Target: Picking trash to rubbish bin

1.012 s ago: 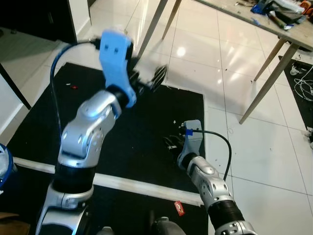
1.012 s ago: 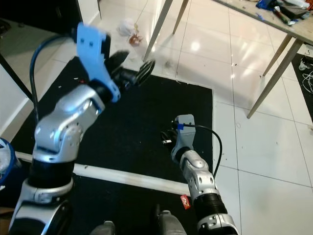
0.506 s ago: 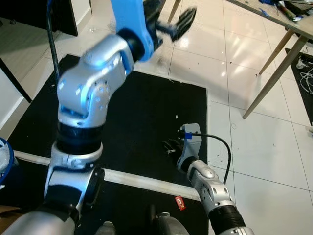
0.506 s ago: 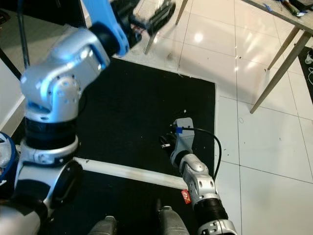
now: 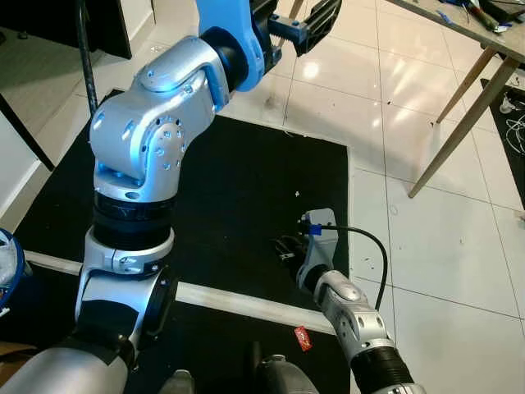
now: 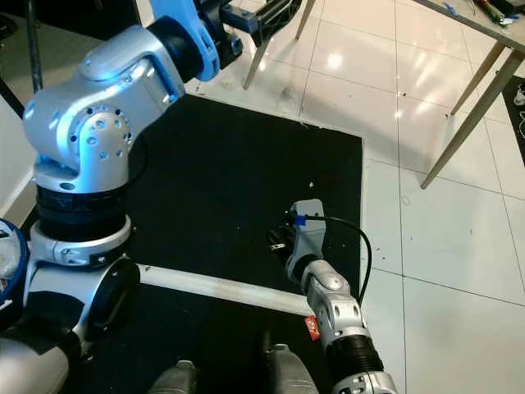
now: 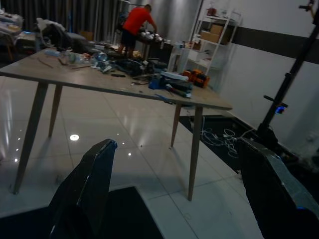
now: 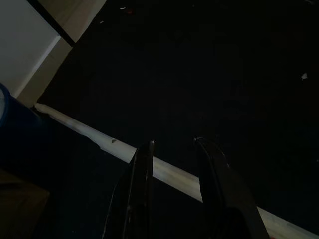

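Red wrapper scrap (image 5: 300, 338) lies on the black mat (image 5: 238, 205) beside my right arm. I see the right gripper (image 8: 174, 149) low, its 2 fingers slightly parted, empty. Left gripper (image 7: 179, 189) is raised, spread wide, facing a wooden table (image 7: 99, 79).

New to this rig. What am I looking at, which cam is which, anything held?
This is a walking humanoid with two silver arms, each ending in an end effector of two black fingers. The two wide pictures come from its head, looking down. The left end effector is raised high, open and holding nothing; its wrist camera looks across the room at a wooden table cluttered with items and a person in a red shirt beyond it. The right end effector hangs low over a black mat, fingers apart and holding nothing; its wrist picture is dark. On the floor lie a white strip and a small red scrap. The blue rim at the left edge may be the bin.
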`<state>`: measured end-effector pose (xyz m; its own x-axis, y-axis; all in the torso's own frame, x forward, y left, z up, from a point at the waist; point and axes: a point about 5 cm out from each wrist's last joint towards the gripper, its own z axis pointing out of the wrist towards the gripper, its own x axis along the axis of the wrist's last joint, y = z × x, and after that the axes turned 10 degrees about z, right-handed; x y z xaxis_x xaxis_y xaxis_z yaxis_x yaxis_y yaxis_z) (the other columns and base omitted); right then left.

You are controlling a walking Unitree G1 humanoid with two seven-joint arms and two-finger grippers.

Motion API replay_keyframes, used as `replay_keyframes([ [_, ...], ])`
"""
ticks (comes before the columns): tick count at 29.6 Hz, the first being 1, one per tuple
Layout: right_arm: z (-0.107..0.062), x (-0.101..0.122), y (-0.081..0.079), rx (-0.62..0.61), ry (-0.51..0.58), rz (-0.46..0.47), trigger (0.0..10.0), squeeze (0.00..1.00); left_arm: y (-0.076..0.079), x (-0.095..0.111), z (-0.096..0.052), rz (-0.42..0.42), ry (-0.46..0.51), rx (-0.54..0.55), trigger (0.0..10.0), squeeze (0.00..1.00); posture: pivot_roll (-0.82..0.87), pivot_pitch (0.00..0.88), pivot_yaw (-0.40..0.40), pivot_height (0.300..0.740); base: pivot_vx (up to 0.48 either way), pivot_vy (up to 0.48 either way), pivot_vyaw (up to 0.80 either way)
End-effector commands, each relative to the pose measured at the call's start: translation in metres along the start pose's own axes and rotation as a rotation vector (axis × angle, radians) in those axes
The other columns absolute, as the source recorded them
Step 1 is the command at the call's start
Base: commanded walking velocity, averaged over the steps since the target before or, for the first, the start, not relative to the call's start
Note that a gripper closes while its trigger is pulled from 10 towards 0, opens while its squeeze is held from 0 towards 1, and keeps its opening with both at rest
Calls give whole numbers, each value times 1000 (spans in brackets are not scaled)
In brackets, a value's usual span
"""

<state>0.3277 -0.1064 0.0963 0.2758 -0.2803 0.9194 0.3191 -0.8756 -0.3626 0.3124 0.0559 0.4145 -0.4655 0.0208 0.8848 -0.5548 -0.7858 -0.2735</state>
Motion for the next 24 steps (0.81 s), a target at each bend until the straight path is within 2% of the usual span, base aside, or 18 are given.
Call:
replay_keyframes([
  [1, -6, -9, 7, -27, -33, 7, 10000, 0, 4, 12, 3, 23, 42, -9, 10000, 0, 120, 351, -131, 740, 0, 0, 0],
  [7, -6, -9, 6, -27, -34, 5, 10000, 0, 6, 2, -7, 24, 11, -60, 10000, 0, 114, 351, -128, 740, 0, 0, 0],
  [9, -6, -8, 5, -26, -32, 4, 10000, 0, 7, 0, -6, 56, -7, -59, 10000, 0, 116, 355, -123, 740, 0, 0, 0],
  [15, -8, -10, 6, -27, -36, 1, 10000, 0, 8, 9, 0, 37, 27, -54, 10000, 0, 112, 356, -131, 740, 0, 0, 0],
  [19, -9, -10, 7, -26, -40, -2, 10000, 0, -1, 1, -5, 30, 9, -33, 10000, 0, 107, 358, -131, 740, 0, 0, 0],
  [24, -8, -9, 6, -25, -38, -5, 10000, 0, 2, -2, -4, 55, -11, -32, 10000, 0, 110, 362, -126, 740, 0, 0, 0],
])
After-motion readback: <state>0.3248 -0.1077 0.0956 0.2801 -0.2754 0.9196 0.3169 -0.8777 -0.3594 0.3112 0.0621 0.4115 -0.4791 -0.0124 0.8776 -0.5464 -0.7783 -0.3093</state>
